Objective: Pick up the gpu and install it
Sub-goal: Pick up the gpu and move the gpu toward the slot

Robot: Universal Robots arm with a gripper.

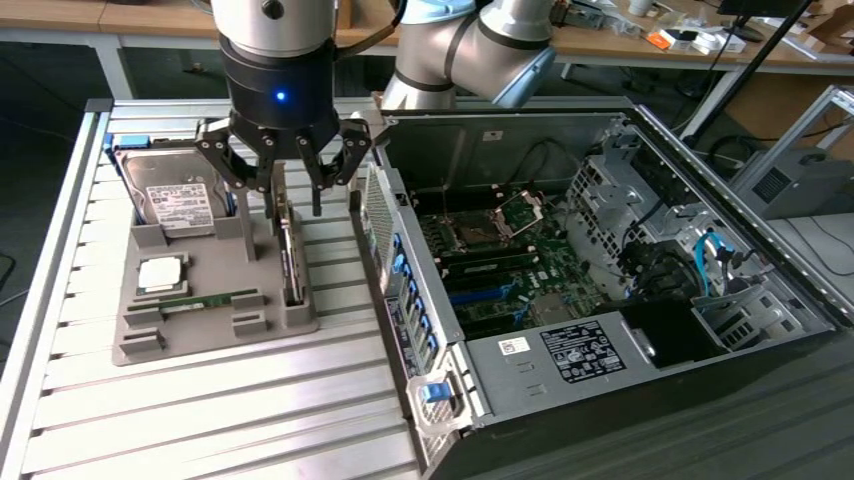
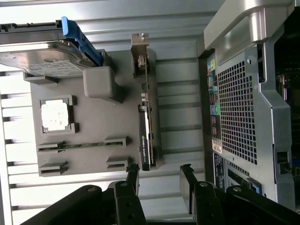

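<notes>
**Gripper**: one, black metal linkage on a silver-and-black wrist. Two fingers, flat-padded, standing wide apart and holding nothing. It hangs just above the upper edge of the card. In the exterior view the fingertips seem to clear the card, though the overlap makes this hard to judge.

**Gpu**: one thin flat rectangular card standing on its long edge in a slot of the holder, on the side nearest the case. It has a dark face and a bare metal bracket at one end. Seen edge-on, so its faces are mostly hidden.

**Holder**: one matte grey moulded block with raised blocks and slots.

**Hard drive**: one, silver with a white label and a blue plastic rail. It leans in the holder and is cut off at the wrist view's edge.

**Processor chip**: one, square and silvery, lying flat in a recess.

**RAM stick**: one, narrow and green, set in a slot.

**Computer case**: one, lying open, with grey sheet metal and a perforated rear grille. The green board inside is partly shadowed.

**Table**: one, ribbed aluminium slats.
</notes>
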